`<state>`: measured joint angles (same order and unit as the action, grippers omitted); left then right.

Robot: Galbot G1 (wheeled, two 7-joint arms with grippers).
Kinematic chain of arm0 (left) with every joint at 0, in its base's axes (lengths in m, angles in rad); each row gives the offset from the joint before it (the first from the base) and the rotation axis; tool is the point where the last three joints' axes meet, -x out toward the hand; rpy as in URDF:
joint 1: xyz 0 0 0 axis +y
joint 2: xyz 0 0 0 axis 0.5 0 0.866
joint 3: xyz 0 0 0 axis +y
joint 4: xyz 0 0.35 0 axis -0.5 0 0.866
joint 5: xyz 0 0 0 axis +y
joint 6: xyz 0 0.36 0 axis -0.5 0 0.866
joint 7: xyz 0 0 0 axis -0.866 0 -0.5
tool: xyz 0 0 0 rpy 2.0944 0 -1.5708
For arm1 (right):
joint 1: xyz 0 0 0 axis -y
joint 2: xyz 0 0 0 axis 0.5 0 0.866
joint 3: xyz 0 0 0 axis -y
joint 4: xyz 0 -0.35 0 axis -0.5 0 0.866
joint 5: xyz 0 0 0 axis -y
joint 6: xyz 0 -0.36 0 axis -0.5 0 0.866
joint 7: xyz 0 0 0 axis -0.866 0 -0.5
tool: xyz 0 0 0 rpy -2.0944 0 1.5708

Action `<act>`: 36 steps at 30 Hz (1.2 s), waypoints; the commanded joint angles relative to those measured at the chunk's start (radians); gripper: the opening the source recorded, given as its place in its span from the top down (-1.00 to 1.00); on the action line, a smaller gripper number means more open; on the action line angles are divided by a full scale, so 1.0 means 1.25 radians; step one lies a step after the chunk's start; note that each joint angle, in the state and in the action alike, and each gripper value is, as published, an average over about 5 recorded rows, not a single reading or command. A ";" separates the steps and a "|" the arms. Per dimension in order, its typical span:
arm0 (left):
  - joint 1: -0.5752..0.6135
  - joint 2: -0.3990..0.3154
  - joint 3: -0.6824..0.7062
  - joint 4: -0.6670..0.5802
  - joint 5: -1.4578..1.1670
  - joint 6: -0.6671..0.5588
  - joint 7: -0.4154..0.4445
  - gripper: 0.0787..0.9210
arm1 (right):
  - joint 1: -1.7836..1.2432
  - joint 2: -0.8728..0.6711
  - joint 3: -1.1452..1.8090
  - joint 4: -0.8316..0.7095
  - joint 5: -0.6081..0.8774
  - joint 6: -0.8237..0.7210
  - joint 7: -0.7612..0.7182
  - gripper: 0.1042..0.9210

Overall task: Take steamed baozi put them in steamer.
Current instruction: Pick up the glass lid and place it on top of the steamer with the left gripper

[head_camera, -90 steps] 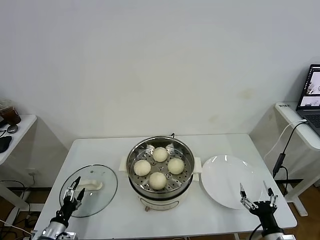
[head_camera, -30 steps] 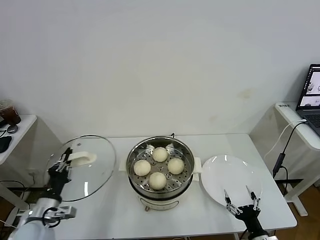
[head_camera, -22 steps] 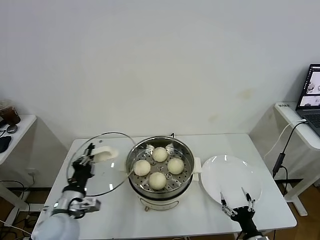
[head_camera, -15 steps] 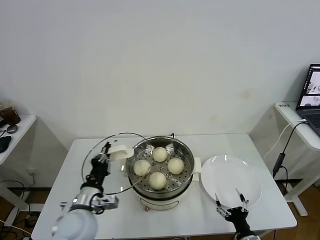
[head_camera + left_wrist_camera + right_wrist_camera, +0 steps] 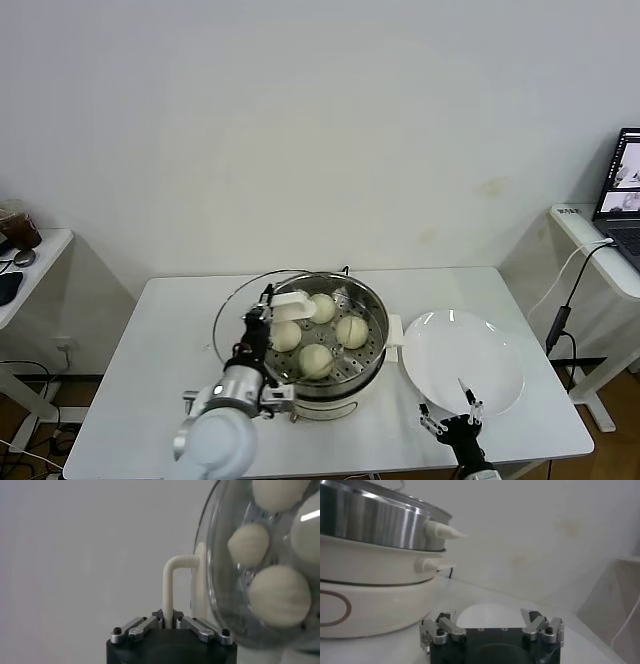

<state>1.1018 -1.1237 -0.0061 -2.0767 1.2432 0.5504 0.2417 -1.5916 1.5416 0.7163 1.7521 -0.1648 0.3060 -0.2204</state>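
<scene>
On the counter, the left pincer pinches the white handle of a glass lid tilted over the steamer, where four baozi sit on the tray, beside a plate and the spread right pincer; no writing is legible.

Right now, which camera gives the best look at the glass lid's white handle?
The left wrist view: the lid handle fills the centre, pinched by the left end effector, with the glass lid beside it. The head view shows the handle small, above the steamer. The right wrist view shows the steamer, not the handle.
</scene>
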 commanded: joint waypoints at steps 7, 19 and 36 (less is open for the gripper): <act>-0.096 -0.044 0.122 0.087 0.065 -0.004 -0.004 0.79 | 0.000 0.010 -0.005 -0.007 -0.024 0.006 0.004 -0.76; -0.123 -0.037 0.136 0.124 0.046 -0.028 -0.029 0.79 | -0.005 0.006 -0.003 -0.007 -0.030 0.006 0.002 -0.76; -0.123 -0.038 0.141 0.135 0.019 -0.024 -0.032 0.79 | -0.006 0.005 -0.006 -0.013 -0.040 0.008 0.000 -0.76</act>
<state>0.9534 -1.1684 0.1629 -1.9181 1.2774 0.5199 0.2046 -1.6000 1.5478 0.7088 1.7373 -0.2124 0.3152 -0.2196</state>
